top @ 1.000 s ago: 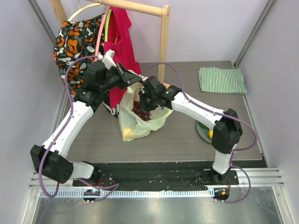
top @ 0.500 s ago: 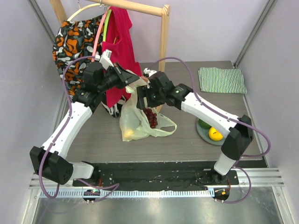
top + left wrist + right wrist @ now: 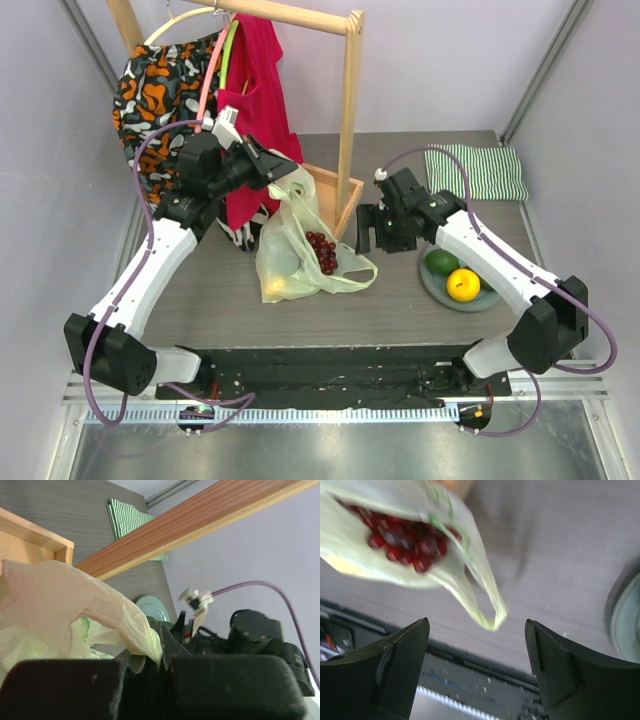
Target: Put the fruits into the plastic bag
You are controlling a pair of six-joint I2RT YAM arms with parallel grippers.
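Note:
The pale-green plastic bag [image 3: 300,262] lies open on the table, its top pulled up by my left gripper [image 3: 287,174], which is shut on the bag's edge [image 3: 140,640]. A dark red grape bunch [image 3: 322,250] rests in the bag's mouth, and a yellow piece [image 3: 276,289] shows through its lower left. My right gripper [image 3: 373,237] hangs open and empty just right of the bag, between it and the plate. In the right wrist view the grapes [image 3: 405,542] and a loose loop handle [image 3: 487,607] lie ahead of the open gripper [image 3: 477,630]. A green avocado [image 3: 440,263] and a yellow-orange citrus [image 3: 462,284] sit on the plate.
The round grey plate [image 3: 438,290] is at the right, near the front edge. A wooden clothes rack post [image 3: 350,110] and its base frame [image 3: 335,195] stand behind the bag, with a red garment [image 3: 255,90] hanging. A striped folded cloth [image 3: 475,172] lies at the back right.
My right gripper opened, left the grape bunch in the bag and drew back to the right toward the plate. The left gripper kept its hold on the bag.

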